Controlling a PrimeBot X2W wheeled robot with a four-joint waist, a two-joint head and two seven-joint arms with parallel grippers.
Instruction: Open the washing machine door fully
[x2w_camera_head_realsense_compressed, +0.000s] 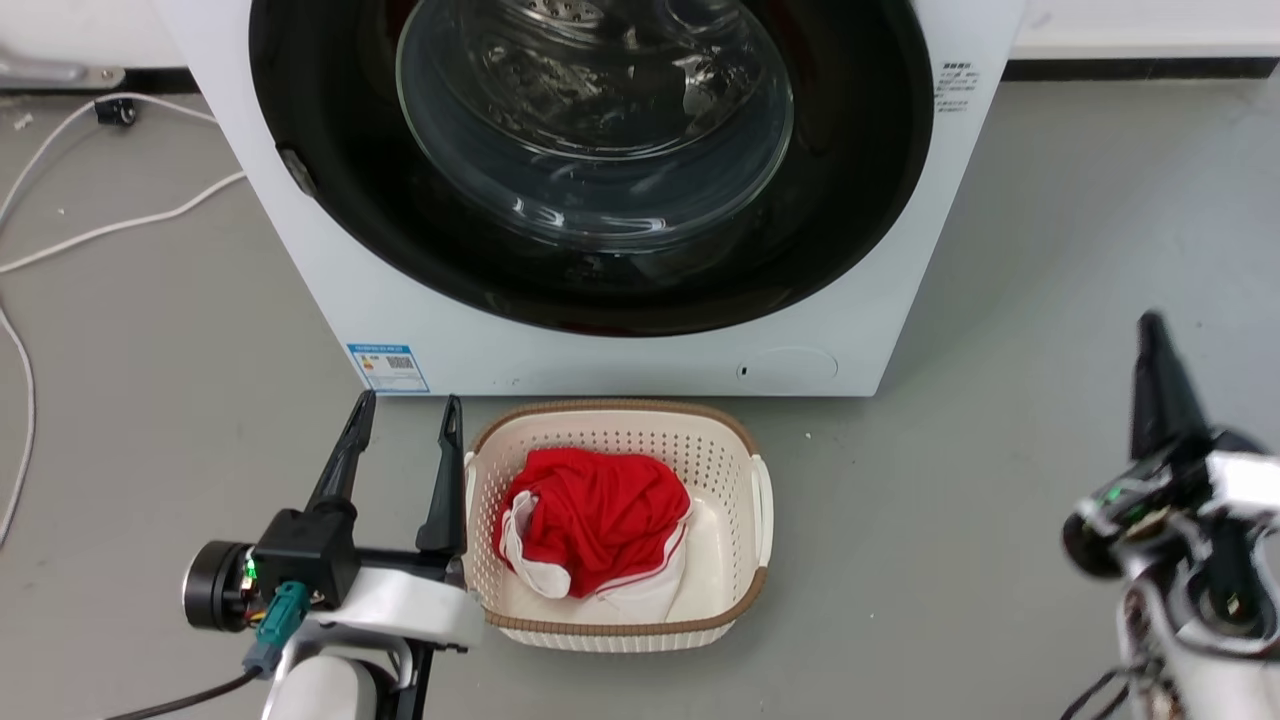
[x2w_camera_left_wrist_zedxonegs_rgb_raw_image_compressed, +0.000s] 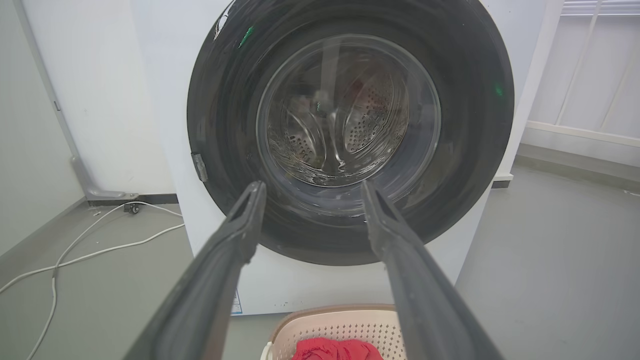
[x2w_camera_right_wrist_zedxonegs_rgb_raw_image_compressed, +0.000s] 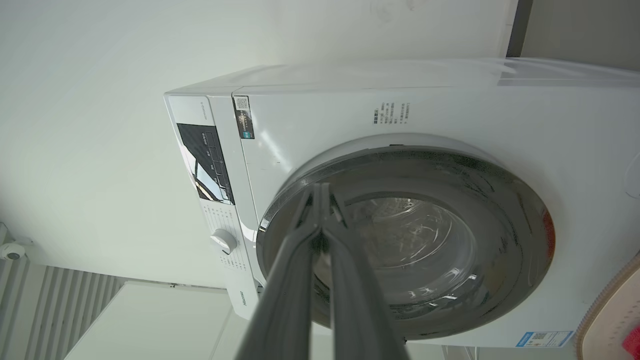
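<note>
Facing the shut washing machine door (x2w_camera_head_realsense_compressed: 600, 150) on the far washing machine (x2w_camera_head_realsense_compressed: 310, 250), the left claw (x2w_camera_head_realsense_compressed: 408, 408) hangs open just left of the basket (x2w_camera_head_realsense_compressed: 620, 408). The right claw (x2w_camera_head_realsense_compressed: 1150, 330), near right, is closed.

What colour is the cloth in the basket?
The cloth is red with white trim; head view shows it best.

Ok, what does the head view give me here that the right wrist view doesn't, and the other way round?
Head view: the left gripper, open, next to the basket, and white cables on the floor.
Right wrist view: the control panel and knob at the top of the washing machine.
Both: the door, closed, the blue label, part of the basket, and the right gripper, shut.
</note>
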